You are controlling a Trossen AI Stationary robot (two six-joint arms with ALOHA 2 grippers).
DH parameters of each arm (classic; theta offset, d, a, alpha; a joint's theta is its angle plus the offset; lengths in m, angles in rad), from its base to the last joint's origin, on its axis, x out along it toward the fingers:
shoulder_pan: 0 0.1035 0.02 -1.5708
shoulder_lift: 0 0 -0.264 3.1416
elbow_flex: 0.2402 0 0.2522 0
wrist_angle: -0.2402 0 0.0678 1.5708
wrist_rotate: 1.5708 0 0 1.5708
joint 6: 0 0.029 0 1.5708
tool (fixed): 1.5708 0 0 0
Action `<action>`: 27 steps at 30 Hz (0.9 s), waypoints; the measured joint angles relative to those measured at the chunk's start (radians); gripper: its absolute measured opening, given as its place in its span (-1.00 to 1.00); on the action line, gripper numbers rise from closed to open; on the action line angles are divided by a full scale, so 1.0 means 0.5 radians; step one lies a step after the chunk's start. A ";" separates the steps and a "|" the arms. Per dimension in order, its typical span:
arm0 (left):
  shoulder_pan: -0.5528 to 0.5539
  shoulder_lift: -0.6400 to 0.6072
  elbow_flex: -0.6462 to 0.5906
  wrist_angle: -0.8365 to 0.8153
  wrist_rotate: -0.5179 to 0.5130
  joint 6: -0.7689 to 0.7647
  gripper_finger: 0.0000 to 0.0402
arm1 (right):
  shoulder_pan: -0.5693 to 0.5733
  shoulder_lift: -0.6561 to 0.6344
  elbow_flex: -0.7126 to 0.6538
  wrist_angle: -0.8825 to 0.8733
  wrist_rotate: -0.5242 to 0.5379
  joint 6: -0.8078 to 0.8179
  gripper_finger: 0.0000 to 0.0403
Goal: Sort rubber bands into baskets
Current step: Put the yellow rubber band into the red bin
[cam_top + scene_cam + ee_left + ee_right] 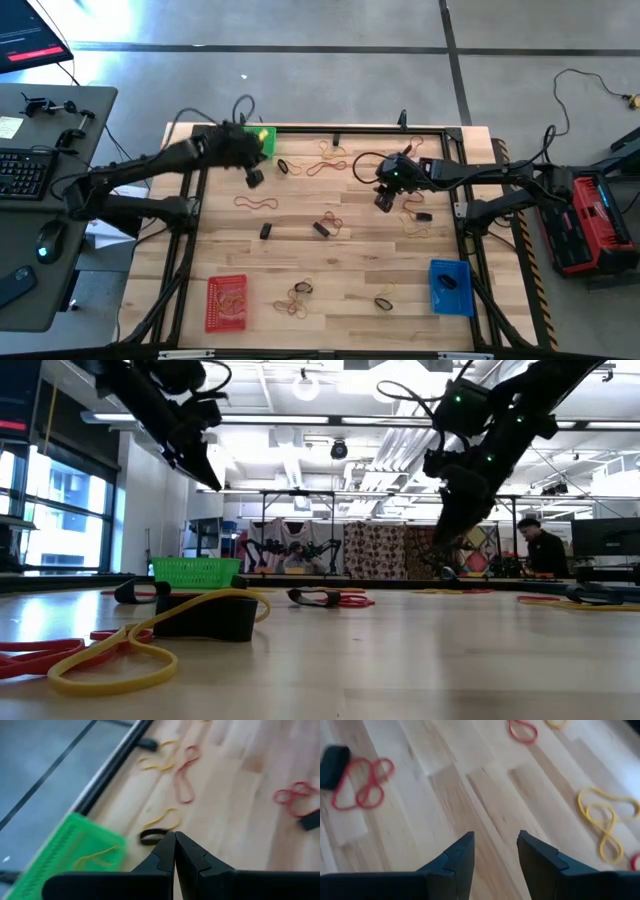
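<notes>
Yellow band (pixel 607 822) | lies at 2 o'clock of right hand (pixel 495 851), fingers apart, empty | long axis toward 5 o'clock | left hand (pixel 174 851) pinched together by green basket (pixel 60 855)

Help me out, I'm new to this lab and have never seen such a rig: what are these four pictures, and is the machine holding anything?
It is a robot with two dark arms at a wooden table, each ending in a two-finger gripper. One picture looks straight down from above, one looks level across the table top, and two come from cameras on the arms' wrists.

Scattered on the table are rubber bands in red, yellow and black. Three small baskets stand there: a green basket at the far left corner, a red basket and a blue basket along the near edge.

The left gripper is shut and empty, beside the green basket, which has a yellow band inside. The right gripper is open above bare wood, holding nothing.
</notes>
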 joint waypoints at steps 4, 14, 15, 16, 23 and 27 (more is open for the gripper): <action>0.264 0.118 0.163 -0.181 0.100 0.201 -1.00 | 0.000 0.000 0.000 0.073 -0.017 -0.025 -0.32; 0.686 0.651 0.449 -0.486 0.179 0.250 -1.00 | 0.002 0.001 0.000 0.092 -0.017 -0.067 -0.32; 0.706 0.711 0.459 -0.494 0.176 0.253 -1.00 | 0.002 0.001 0.000 0.091 -0.017 -0.067 -0.32; 0.719 0.761 0.464 -0.489 0.161 0.263 -0.99 | 0.002 0.001 0.000 0.090 -0.017 -0.067 -0.32; 0.786 1.007 0.545 -0.474 0.094 0.281 -0.84 | 0.002 0.001 0.000 0.089 -0.017 -0.067 -0.32; 0.817 1.121 0.636 -0.465 0.038 0.252 -0.70 | 0.002 0.001 0.000 0.088 -0.028 -0.067 -0.32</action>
